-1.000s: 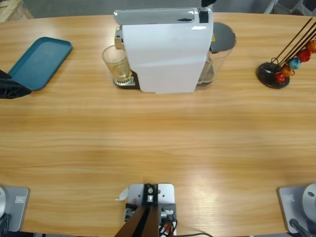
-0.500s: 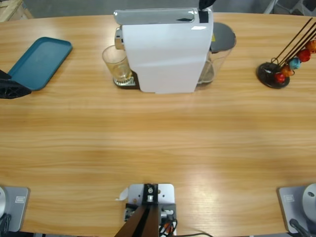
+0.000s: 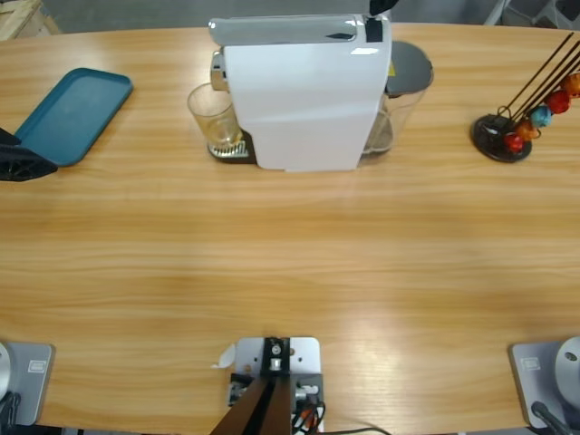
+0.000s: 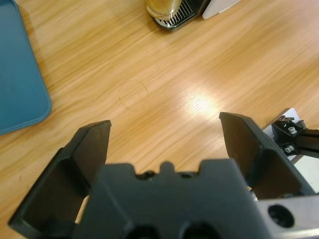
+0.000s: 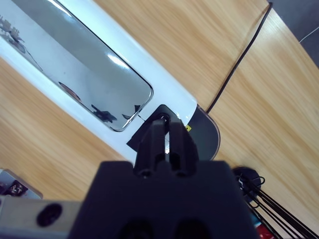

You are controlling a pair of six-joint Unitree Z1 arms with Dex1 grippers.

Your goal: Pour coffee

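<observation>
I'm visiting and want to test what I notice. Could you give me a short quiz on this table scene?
1. True or false: the left pincer holds the glass.
2. What colour is the tray?
3. The glass stands: A) on the tray, B) at the coffee machine, C) by the capsule holder.

Key: 1 false, its jaws are open over bare table; 2 teal; 3 B.

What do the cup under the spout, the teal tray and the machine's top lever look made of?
Cup: clear glass or plastic, see-through with the grille showing behind it. Tray: probably matte plastic, uniform teal, moulded rounded rim. Lever: glossy chrome-like panel, mirroring surroundings; metal or plated plastic.
</observation>
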